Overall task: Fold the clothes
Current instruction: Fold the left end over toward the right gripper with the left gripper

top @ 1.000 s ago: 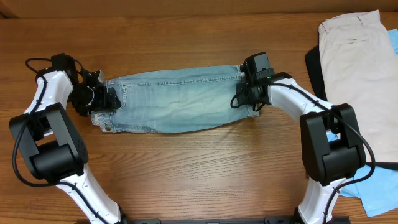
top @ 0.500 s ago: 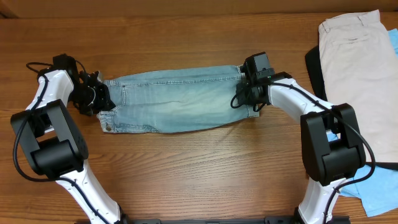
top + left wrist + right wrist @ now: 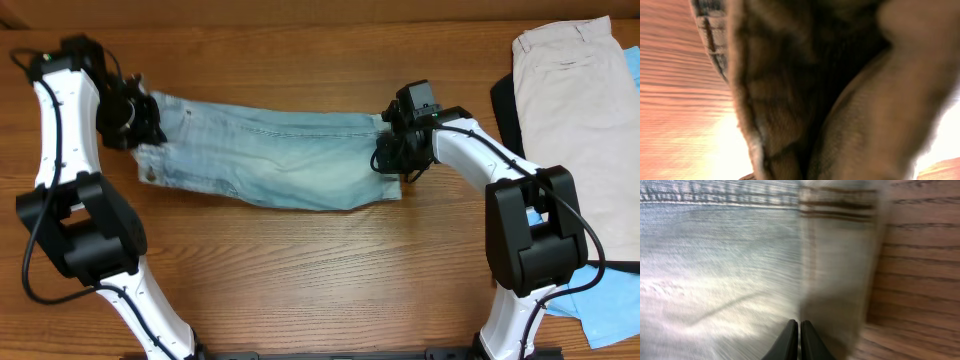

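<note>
Left pincer (image 3: 135,122): pressed together on the waistband end of the denim shorts (image 3: 270,160), upper left of the overhead frame. Its wrist view is filled with dim, close cloth.
Right pincer (image 3: 393,153): fingertips closed at the cuffed hem, centre right. The wrist view shows them meeting on the denim just beside the cuff, apparently nipping a thin fold.
Denim shorts: stretched between both pincers across the table (image 3: 300,290), slanting from upper left down to centre right, the left end lifted well off the wood.
Other stock: beige shorts (image 3: 575,110) at the right edge, partly over a black garment (image 3: 503,105). A sky-blue garment (image 3: 605,315) sits at lower right, well apart from the work.
Step in hand: judged to be an end-to-end fold, with both ends gripped.
Risk, slip: a thin bite at the cuff may let go under tension, dropping the hem askew.
Risk, skew: ends carried unevenly would give a crooked fold.
Risk, bunching: the unsupported middle may drag and wrinkle on the wood.
</note>
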Robot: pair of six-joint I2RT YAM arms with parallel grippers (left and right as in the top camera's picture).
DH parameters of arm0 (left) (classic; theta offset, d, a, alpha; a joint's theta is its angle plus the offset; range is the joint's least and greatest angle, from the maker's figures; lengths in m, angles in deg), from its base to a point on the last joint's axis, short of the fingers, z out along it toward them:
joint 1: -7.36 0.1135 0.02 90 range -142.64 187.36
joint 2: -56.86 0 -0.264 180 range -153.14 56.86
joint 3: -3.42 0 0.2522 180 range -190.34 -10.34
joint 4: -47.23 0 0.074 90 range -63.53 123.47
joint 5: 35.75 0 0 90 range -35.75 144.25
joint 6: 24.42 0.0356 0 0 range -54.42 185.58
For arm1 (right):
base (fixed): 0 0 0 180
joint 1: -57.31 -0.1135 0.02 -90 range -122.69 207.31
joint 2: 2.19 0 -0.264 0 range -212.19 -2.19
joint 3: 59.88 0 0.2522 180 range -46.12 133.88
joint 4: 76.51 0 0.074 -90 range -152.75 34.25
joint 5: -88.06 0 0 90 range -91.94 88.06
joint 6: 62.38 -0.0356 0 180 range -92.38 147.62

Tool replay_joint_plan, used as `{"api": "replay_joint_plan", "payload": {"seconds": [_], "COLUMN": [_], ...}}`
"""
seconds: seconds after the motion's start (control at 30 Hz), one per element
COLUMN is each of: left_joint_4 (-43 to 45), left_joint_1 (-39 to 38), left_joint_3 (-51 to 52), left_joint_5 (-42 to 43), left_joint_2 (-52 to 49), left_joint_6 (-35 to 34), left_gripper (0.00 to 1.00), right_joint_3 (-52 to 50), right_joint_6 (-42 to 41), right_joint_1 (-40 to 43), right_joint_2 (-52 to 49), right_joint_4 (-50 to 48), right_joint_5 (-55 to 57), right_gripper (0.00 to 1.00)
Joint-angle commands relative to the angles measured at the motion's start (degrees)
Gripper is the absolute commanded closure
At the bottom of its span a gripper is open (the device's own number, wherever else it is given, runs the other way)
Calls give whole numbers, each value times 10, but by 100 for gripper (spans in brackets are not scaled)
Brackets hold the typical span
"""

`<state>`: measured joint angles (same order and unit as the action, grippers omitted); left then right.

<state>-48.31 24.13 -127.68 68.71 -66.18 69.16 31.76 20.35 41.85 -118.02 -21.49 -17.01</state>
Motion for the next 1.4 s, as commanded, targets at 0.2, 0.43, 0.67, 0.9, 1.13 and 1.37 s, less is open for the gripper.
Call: {"api": "replay_joint_plan", "payload": {"seconds": [0.2,0.43,0.67,0.9,1.13,1.37], "left_joint_4": [-30,3,70,122,240,298], "left_joint_1": [-98,-230,-349,-436,-503,-531], "left_joint_3": [-66,-65,-45,1,47,38], "left_joint_5": [-40,-46,-66,-106,-69,-62], "left_joint_2": [62,61,61,60,59,57], "left_joint_6": [22,-16,-61,-85,-94,-104], "left_gripper": [96,96,96,75,0,0], "right_joint_3": [15,16,66,181,217,216], "right_joint_6": [-9,-18,-33,-32,-33,-45], "right_joint_1": [-1,1,23,73,134,188], "right_joint_2": [1,1,57,154,238,267], "right_joint_4": [1,-7,10,108,132,156], "right_joint_5": [-20,-23,-66,-76,-76,-77], "right_gripper": [93,96,96,85,80,76]}}
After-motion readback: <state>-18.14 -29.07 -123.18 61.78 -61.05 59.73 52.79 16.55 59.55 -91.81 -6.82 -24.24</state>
